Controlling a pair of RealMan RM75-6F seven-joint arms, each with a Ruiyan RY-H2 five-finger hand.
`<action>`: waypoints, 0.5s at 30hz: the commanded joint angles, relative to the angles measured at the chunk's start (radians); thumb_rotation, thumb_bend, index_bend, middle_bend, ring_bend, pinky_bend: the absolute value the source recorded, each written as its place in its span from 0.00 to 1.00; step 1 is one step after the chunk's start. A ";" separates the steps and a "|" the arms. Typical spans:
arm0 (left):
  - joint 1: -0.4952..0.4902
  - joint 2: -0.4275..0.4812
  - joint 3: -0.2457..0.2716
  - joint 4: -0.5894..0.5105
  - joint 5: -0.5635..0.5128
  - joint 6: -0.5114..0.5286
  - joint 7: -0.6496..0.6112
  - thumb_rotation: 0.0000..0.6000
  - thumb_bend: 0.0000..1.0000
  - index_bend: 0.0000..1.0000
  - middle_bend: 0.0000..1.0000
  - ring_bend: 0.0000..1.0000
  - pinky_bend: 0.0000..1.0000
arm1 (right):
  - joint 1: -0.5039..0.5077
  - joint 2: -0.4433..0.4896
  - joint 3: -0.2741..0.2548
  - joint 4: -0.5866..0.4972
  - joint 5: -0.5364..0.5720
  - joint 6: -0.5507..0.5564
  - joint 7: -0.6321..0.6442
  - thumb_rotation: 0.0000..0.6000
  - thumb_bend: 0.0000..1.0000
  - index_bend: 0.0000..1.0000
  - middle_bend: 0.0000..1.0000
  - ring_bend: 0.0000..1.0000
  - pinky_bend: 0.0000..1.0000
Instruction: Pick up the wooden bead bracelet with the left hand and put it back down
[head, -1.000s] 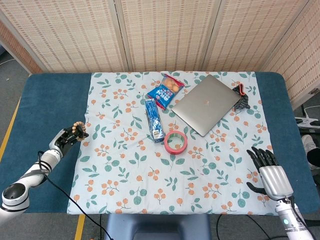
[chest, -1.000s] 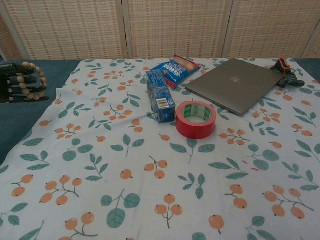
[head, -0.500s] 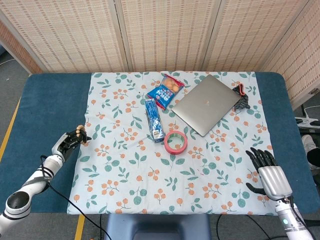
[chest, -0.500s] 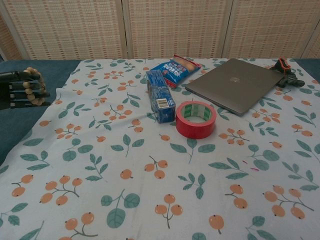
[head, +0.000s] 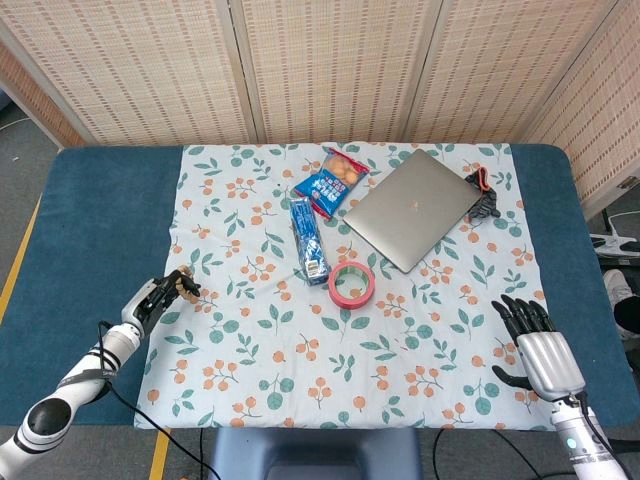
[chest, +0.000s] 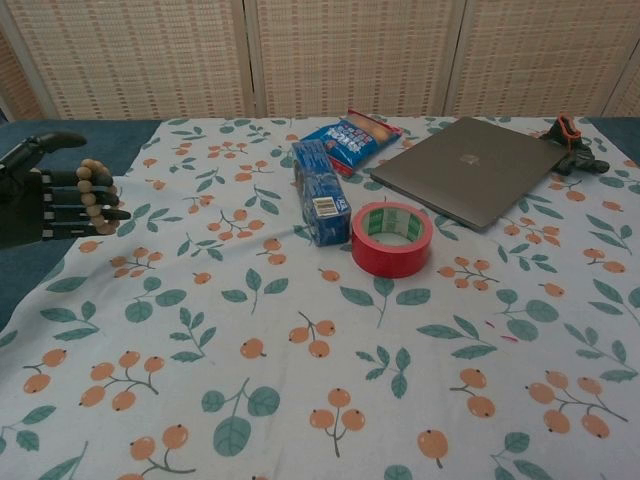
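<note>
Bright even overhead light, soft faint shadows, no glare, both views sharp.

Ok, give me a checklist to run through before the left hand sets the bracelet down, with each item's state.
1. Wooden bead bracelet carried by the left hand: ok, it hangs over the straightened fingers.
2. Hold secure: not ok, the fingers are not closed around it; it could slide off.
3. Spot beneath the hand is bare: ok, only the floral cloth edge there.
4. Blue packet and red tape roll out of the way: ok, both well apart.
5. Right hand clear: ok, open at the far side.
6. Height above the cloth: cannot tell.
</note>
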 joint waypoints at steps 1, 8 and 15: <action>-0.005 0.010 0.010 -0.004 -0.002 -0.023 -0.026 0.44 0.40 0.51 0.50 0.19 0.03 | -0.001 -0.001 0.002 0.001 0.001 0.004 -0.003 0.93 0.11 0.00 0.00 0.00 0.00; -0.015 0.020 0.025 -0.007 0.018 -0.047 -0.033 0.42 0.47 0.52 0.48 0.17 0.02 | -0.002 -0.005 0.003 0.003 0.001 0.007 -0.009 0.93 0.11 0.00 0.00 0.00 0.00; -0.030 0.020 0.040 0.001 0.029 -0.044 -0.046 0.43 0.57 0.59 0.48 0.17 0.01 | -0.001 -0.007 0.004 0.006 0.002 0.007 -0.008 0.93 0.11 0.00 0.00 0.00 0.00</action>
